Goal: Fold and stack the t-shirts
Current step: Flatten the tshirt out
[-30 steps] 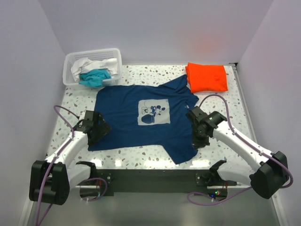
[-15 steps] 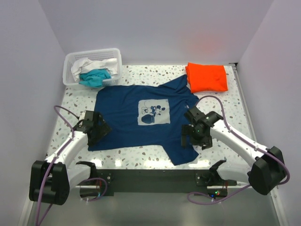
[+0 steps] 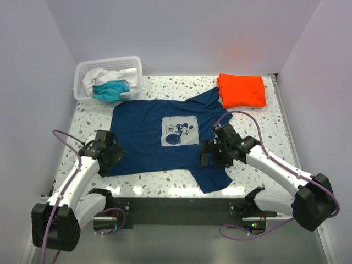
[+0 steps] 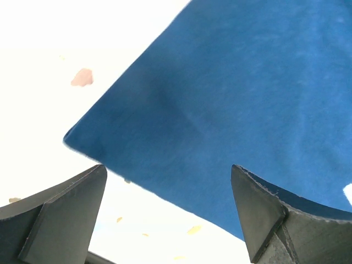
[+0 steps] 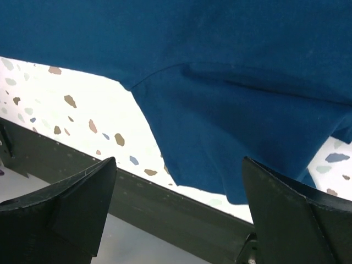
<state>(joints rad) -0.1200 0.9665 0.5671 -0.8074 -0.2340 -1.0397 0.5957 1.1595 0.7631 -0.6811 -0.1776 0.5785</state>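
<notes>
A dark navy t-shirt [image 3: 148, 148] with a pale print lies spread flat in the middle of the table. My left gripper [image 3: 110, 152] stands open at its near left corner, jaws wide and empty; in the left wrist view that gripper [image 4: 168, 168] frames the shirt's hem [image 4: 247, 82]. My right gripper [image 3: 211, 155] hovers open over the shirt's near right part; in the right wrist view the gripper [image 5: 179, 162] holds nothing, above the hanging sleeve flap [image 5: 220, 137]. A folded orange t-shirt [image 3: 242, 90] lies at the back right. A teal shirt [image 3: 110, 90] and a white one [image 3: 104, 76] sit crumpled in the basket.
A white slatted basket [image 3: 135, 66] stands at the back left corner. The speckled table [image 3: 258, 124] is walled on three sides. A black bar [image 5: 110, 192] runs along its near edge, just below the right gripper.
The right gripper has opened, letting go of the navy shirt's right edge, and swung left over the shirt. The left arm has drawn slightly back toward the near left.
</notes>
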